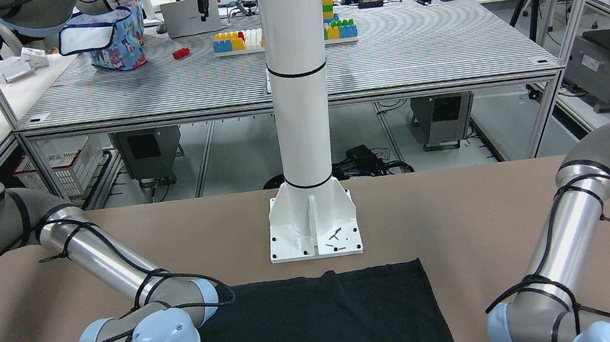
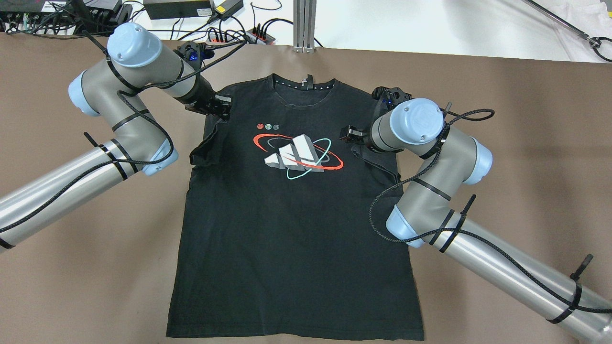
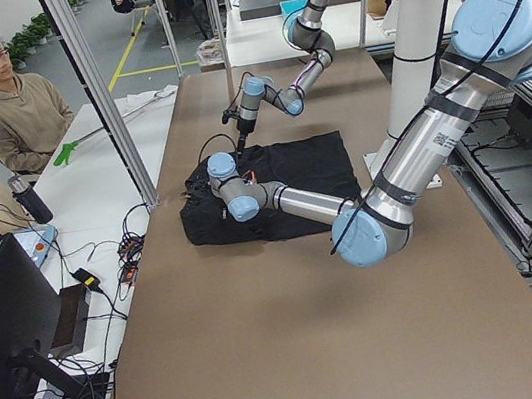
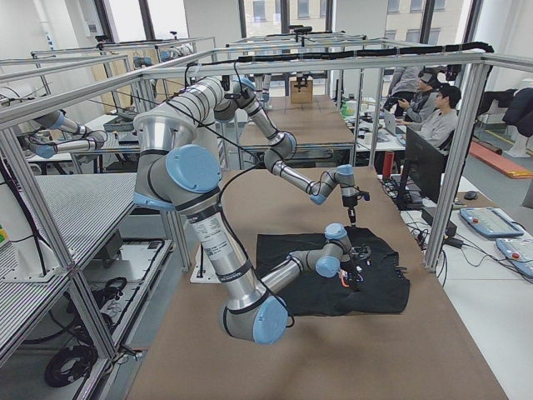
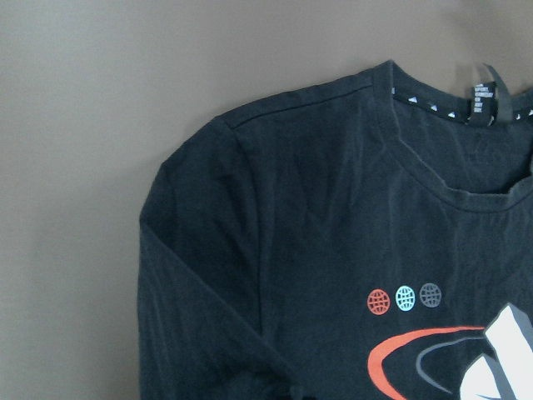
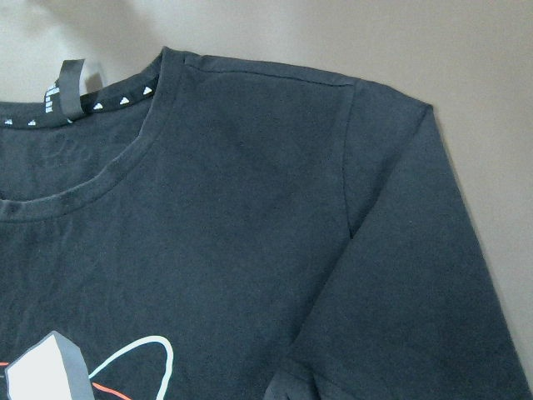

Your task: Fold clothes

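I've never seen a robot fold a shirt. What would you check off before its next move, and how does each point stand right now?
1. The T-shirt lies spread flat, print up: ok.
2. The left gripper is over one shoulder of the shirt: ok.
3. The right gripper is over the other side, near the sleeve seam: ok.
4. Jaws open and ready to pinch: cannot tell; neither wrist view shows them.
5. The sleeve by the left gripper is smooth: not ok, it looks bunched.
6. The hem lies apart from the white pillar base: ok.
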Controlling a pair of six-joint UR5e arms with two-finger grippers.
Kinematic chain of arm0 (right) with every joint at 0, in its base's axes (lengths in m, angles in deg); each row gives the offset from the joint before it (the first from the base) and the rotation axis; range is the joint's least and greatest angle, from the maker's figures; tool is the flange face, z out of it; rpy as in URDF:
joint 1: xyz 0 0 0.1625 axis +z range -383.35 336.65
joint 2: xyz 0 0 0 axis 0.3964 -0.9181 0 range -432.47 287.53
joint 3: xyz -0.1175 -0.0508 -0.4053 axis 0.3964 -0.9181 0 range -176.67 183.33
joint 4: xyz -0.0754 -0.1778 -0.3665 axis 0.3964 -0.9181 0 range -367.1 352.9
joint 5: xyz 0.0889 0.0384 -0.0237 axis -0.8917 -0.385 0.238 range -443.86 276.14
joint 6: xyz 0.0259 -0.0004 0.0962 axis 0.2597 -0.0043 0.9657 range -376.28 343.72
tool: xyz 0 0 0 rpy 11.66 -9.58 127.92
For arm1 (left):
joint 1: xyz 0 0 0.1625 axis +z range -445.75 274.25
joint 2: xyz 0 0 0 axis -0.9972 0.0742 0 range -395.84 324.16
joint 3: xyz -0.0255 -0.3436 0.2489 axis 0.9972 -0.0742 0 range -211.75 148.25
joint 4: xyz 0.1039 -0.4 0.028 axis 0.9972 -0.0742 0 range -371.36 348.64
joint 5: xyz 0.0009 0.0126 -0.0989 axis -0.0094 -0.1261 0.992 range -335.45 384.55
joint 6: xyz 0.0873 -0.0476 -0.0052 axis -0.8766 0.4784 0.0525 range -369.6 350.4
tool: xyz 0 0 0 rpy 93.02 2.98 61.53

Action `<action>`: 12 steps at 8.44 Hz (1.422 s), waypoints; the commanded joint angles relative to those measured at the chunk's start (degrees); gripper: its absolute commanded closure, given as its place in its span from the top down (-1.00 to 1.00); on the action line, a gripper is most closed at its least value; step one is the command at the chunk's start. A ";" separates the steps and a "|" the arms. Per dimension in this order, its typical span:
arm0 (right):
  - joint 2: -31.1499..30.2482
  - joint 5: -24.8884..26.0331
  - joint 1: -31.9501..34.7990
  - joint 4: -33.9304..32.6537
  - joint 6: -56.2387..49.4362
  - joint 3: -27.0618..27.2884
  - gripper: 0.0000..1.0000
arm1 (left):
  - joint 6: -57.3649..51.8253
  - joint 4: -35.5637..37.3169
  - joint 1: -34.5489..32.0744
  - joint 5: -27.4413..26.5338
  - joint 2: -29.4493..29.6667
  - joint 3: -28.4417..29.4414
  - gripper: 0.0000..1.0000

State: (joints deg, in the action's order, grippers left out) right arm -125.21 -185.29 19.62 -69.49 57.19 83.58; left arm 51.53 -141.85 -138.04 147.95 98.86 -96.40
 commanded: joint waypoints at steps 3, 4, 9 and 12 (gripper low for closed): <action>-0.78 0.00 0.00 0.87 0.00 -0.18 0.90 | 1.37 -0.03 3.24 -5.01 0.82 1.02 -1.00; -0.78 0.00 0.00 0.96 0.00 -0.18 0.90 | 1.37 -0.03 3.68 -6.32 0.82 1.46 -1.00; -0.78 0.00 0.00 0.96 0.26 0.00 0.90 | 5.66 -1.09 4.21 -8.18 0.91 1.20 0.55; -0.87 0.00 0.00 0.96 0.44 0.00 0.90 | 7.17 -0.91 4.82 -8.53 -3.04 -4.25 0.55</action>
State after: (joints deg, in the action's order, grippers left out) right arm -126.00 -185.29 19.62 -68.53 57.54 83.60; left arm 57.89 -142.77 -133.62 139.58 97.97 -98.48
